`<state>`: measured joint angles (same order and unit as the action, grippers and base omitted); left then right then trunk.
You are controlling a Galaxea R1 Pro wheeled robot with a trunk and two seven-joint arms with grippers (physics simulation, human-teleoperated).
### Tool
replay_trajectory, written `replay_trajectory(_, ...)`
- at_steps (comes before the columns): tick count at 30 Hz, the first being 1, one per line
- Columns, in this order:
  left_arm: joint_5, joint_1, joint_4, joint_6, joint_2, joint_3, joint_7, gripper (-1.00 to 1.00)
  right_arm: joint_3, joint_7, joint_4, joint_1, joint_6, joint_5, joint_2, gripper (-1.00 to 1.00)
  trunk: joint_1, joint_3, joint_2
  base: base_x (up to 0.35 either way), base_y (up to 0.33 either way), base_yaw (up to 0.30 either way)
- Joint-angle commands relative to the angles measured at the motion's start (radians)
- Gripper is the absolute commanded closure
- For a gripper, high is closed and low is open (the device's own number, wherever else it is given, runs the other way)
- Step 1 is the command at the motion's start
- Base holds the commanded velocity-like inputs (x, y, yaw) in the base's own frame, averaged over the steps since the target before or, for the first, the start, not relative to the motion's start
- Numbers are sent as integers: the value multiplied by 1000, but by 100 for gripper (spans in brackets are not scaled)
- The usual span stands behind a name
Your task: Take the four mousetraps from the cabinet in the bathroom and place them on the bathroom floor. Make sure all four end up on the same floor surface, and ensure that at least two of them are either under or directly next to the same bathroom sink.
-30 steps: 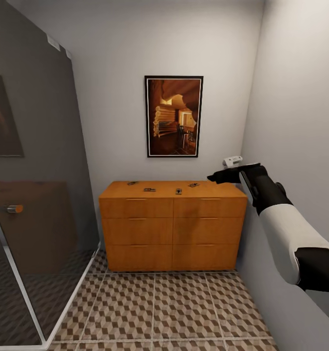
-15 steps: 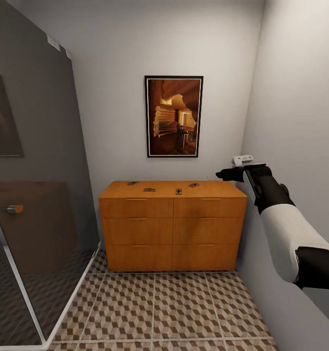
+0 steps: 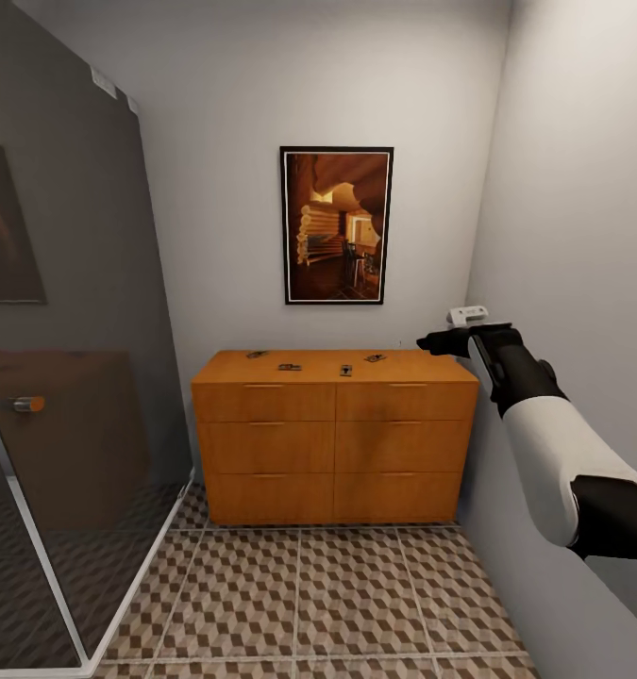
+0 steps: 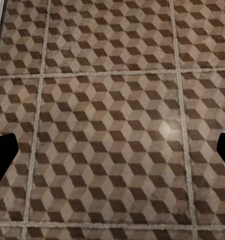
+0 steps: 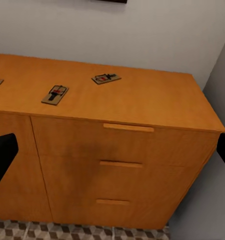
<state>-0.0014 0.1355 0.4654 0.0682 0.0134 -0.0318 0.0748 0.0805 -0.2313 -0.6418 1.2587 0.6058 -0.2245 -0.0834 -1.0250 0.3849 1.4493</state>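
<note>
The orange-brown cabinet stands against the far wall. Several mousetraps lie on its top: one at the back left, two in the middle, one further right. My right gripper hovers open above the cabinet's right end, apart from the traps. In the right wrist view the cabinet fills the frame, with two mousetraps ahead of the open gripper. My left gripper is open over the bathroom floor, holding nothing.
A glass shower screen with a white frame closes off the left side. The right wall runs close beside my right arm. A framed picture hangs above the cabinet. Patterned tiles lie in front of the cabinet.
My right gripper has shifted right, toward the cabinet's right end and the side wall, then eased back slightly. The mousetraps have not moved.
</note>
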Motion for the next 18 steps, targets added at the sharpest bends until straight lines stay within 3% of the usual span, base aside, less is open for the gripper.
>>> replay_trajectory(1,0,1,-1,3,0,-3,5,-100,4,-8,-1,1,1,-10,1,-100,0,1,1,0,0,0)
replay_trajectory(8,0,1,-1,2,0,-3,5,-100,4,-7,7,1,-4,-11,0,-100,0,1,1,42,0,0)
replay_trajectory(18,0,0,-1,2,0,-3,5,-100,4,-8,18,1,-6,-12,-1,-100,0,1,1,227,0,0)
